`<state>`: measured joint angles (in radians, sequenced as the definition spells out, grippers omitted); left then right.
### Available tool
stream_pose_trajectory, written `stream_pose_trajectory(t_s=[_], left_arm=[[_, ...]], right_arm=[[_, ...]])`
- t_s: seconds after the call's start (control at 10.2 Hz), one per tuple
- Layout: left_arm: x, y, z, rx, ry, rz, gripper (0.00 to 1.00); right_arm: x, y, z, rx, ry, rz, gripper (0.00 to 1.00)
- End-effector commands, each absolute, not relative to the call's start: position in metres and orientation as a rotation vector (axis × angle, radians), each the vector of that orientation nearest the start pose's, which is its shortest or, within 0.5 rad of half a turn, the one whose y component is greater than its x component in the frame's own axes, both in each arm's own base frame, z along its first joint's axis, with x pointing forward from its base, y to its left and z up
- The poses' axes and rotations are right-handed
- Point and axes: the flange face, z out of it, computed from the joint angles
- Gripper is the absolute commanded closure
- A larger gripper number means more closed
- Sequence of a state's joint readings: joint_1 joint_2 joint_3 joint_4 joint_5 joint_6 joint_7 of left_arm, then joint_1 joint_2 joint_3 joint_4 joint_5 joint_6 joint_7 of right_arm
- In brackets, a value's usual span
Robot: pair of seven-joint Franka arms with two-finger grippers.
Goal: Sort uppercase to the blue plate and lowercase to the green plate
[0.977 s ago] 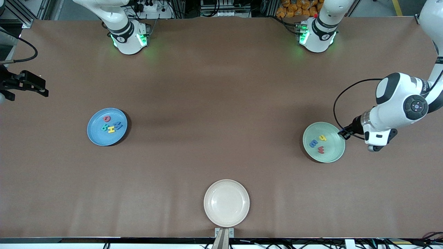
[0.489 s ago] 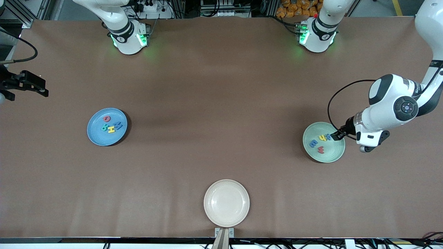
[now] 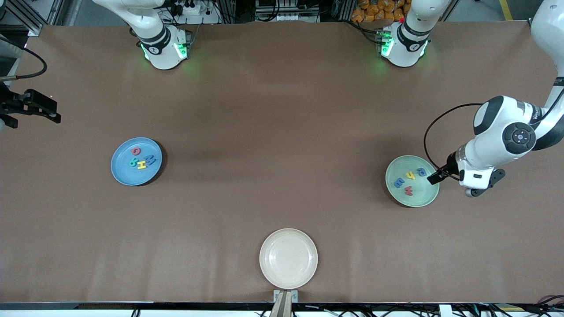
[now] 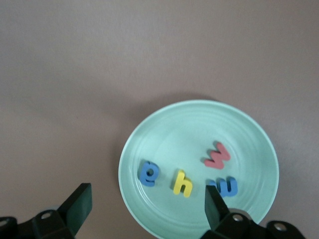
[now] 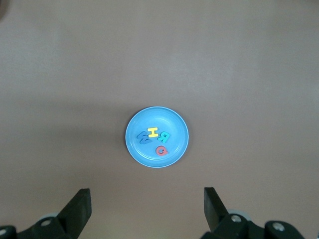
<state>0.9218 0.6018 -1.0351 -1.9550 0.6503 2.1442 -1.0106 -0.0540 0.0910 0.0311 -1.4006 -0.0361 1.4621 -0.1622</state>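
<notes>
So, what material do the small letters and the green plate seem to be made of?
The lowercase letters look like soft foam: thick, flat-cut shapes in matte solid colours, with no shine. The green plate looks like glazed ceramic or hard plastic: smooth, slightly glossy, with faint concentric rings. Which of the two, I cannot tell.

High front view; downward wrist views, seemingly higher right.

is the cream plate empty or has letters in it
Empty: the cream plate shows only bare surface, no letters in it.
</notes>
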Motion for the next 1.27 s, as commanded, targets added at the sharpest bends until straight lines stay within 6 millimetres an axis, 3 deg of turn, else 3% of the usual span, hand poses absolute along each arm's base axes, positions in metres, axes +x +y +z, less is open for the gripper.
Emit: stream_pose_trajectory(t_s=[0.0, 0.1, 0.29, 0.49, 0.59, 0.78, 1.07, 1.17], left_arm=[[0.603, -0.009, 0.306, -2.933, -0.833, -0.034, 0.00], [0.603, -0.002, 0.310, -2.909, -0.795, -0.053, 0.00], [0.602, -0.007, 0.301, -2.863, -0.693, 0.004, 0.00], [0.598, 0.000, 0.330, -2.931, -0.610, 0.050, 0.00], [0.594, 0.002, 0.348, -2.961, -0.586, 0.035, 0.00], [0.590, -0.014, 0.390, -2.972, -0.565, -0.056, 0.00], [0.589, -0.033, 0.477, -3.015, -0.540, -0.244, 0.00], [0.589, -0.040, 0.506, -3.048, -0.421, -0.228, 0.00]], right_arm=[[0.571, -0.019, 0.649, -3.157, -0.213, 0.045, 0.00], [0.571, -0.019, 0.649, -3.157, -0.213, 0.045, 0.00], [0.571, -0.019, 0.649, -3.157, -0.211, 0.047, 0.00], [0.571, -0.019, 0.649, -3.157, -0.211, 0.047, 0.00], [0.571, -0.020, 0.649, -3.158, -0.208, 0.045, 0.00], [0.571, -0.020, 0.649, -3.158, -0.208, 0.045, 0.00], [0.571, -0.020, 0.649, -3.159, -0.208, 0.045, 0.00], [0.571, -0.020, 0.649, -3.158, -0.208, 0.045, 0.00]])
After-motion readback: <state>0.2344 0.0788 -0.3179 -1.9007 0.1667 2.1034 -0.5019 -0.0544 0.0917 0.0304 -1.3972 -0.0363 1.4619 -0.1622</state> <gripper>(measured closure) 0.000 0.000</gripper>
